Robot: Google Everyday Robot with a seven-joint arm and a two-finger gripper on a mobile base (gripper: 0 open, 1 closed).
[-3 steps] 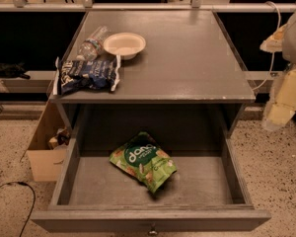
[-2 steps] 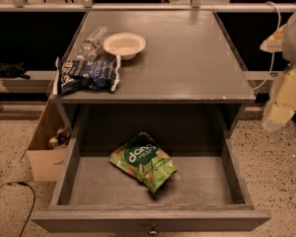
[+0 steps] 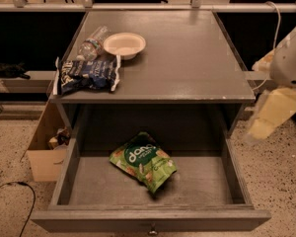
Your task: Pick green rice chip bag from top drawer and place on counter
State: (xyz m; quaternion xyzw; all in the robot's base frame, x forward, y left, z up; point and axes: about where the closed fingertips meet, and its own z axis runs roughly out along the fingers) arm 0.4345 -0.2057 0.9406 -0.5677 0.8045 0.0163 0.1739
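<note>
Grey top drawer (image 3: 64,179) stands wide open, with the green rice chip bag (image 3: 143,162) lying flat near the middle of its floor.
Bare drawer bottom rings the bag, which touches no wall. The end effector (image 3: 274,113) hangs outside the drawer's right wall, by the worktop's (image 3: 187,58) front right corner (apart or together, I cannot tell), well apart from the bag. The worktop's left side carries a dark blue snack bag (image 3: 86,74), a bowl (image 3: 124,45) and a bottle (image 3: 92,42); bare grey surface spans its right half.

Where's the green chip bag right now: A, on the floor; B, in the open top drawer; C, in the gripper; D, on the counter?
B: the green rice chip bag lies inside the top drawer, while the gripper hangs beside the counter, apart from it.
</note>
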